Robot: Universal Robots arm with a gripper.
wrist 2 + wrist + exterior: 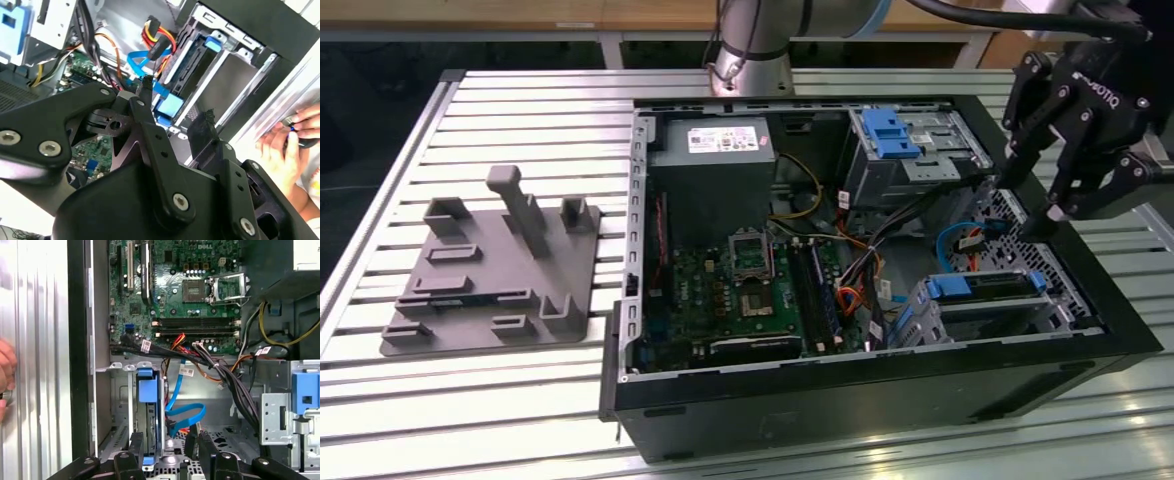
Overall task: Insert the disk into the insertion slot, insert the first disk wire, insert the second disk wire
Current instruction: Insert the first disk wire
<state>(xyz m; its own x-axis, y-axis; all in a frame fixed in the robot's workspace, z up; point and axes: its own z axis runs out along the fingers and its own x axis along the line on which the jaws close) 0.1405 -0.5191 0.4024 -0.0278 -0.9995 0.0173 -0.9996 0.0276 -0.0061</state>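
Slatted bench [507, 400]: disk [994, 284] in insertion slot [987, 314], blue end twd exterior view's left; jaws apart.

The exterior view looks down from well back on the whole computer case [881, 385]; both wrist views peer closely at its insertion slot [117, 410].

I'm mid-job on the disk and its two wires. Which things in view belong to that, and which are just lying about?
In the job:
- disk, sitting in the insertion slot
- blue wire, loose beside it
- red-and-yellow wire, probably the other one
- gripper, jaws open, holding nothing

Just lying about:
- grey fixture on the table
- taller cage with the blue latch
- motherboard
- person's hand
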